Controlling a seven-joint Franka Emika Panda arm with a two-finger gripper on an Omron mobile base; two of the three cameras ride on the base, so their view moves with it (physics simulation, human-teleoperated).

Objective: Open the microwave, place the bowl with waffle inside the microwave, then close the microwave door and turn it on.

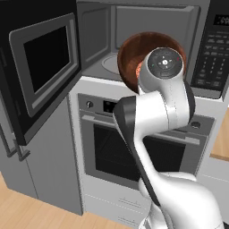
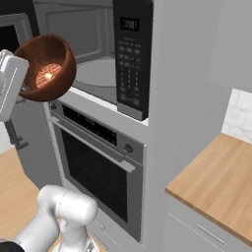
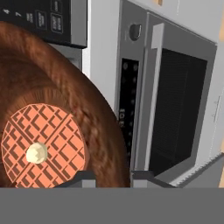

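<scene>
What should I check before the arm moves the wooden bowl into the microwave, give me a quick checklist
1. Black microwave door with dark window swung open: ok.
2. Grey microwave cavity free of obstacles: ok.
3. Round dark reddish-brown wooden bowl held at its rim by the gripper, jaws closed on it: ok.
4. Bowl level: not ok, it is tilted toward the camera.
5. Orange round waffle lying in the bowl: ok.
6. Bowl clear of the black keypad strip: ok.

A silver wall oven (image 1: pixel 147 152) with a dark window; wooden countertop (image 2: pixel 221 182) to its right; wood floor (image 1: pixel 27 212) below.
</scene>
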